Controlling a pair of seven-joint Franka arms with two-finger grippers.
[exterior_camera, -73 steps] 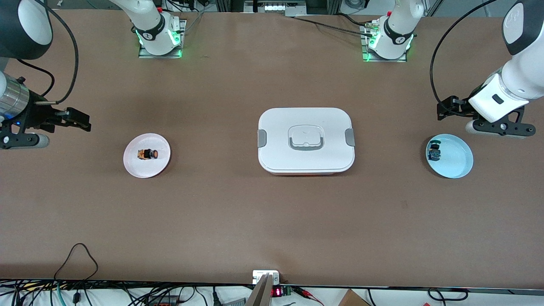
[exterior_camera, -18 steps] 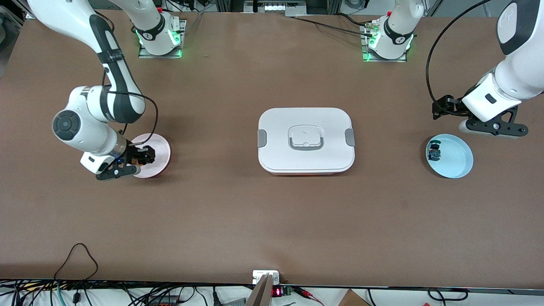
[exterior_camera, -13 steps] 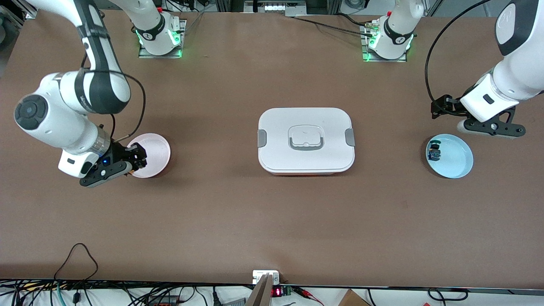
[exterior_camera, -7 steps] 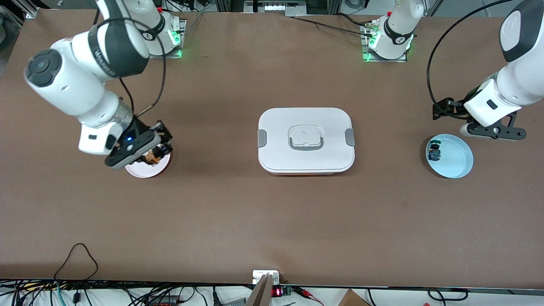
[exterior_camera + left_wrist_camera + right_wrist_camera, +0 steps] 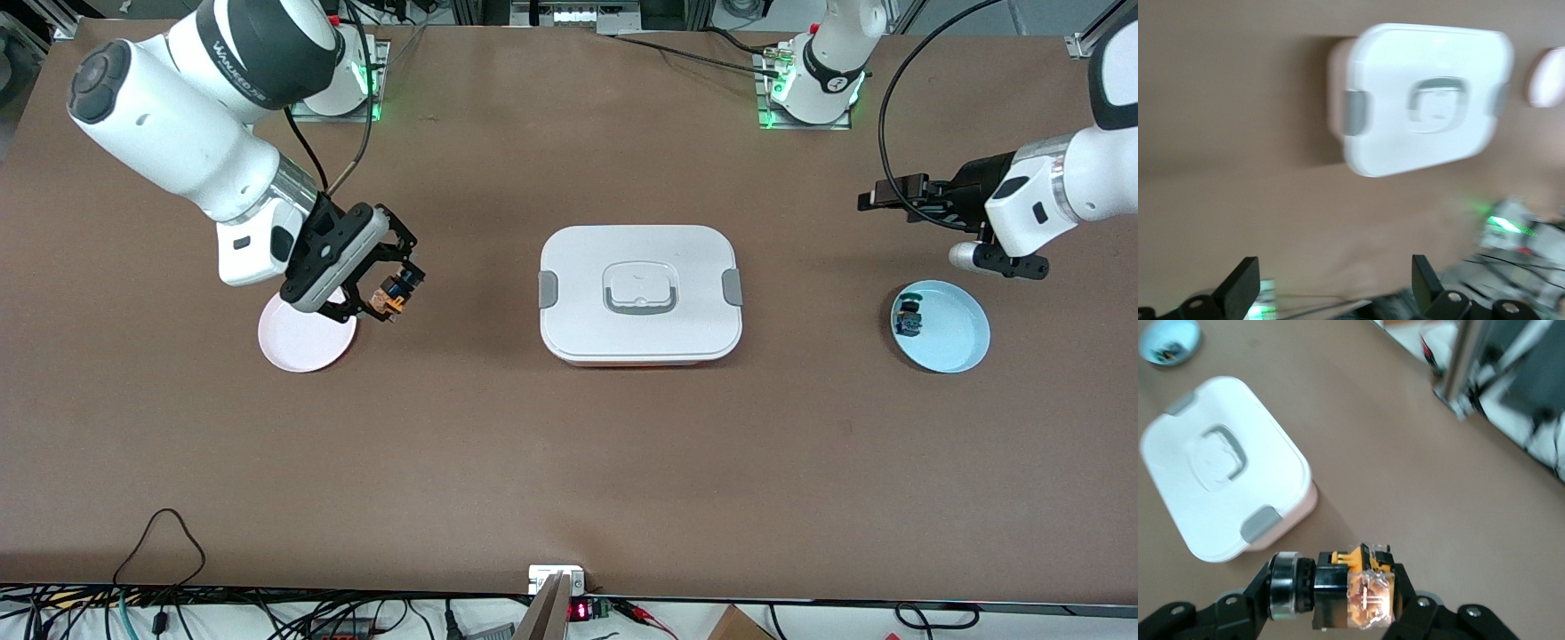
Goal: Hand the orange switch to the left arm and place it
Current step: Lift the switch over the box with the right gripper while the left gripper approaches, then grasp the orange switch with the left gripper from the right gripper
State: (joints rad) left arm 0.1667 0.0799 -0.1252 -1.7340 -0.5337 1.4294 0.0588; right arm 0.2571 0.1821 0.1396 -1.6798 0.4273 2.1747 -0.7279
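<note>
My right gripper (image 5: 391,289) has just lifted the orange switch (image 5: 394,294) off the pink plate (image 5: 298,342), fingers clamped on it in the air beside the plate, heading toward the box (image 5: 639,293), while my left gripper (image 5: 893,197), fingers apart, swings inward for handover.

right arm (image 5: 187,116), lettering (too blurred to read)
</note>
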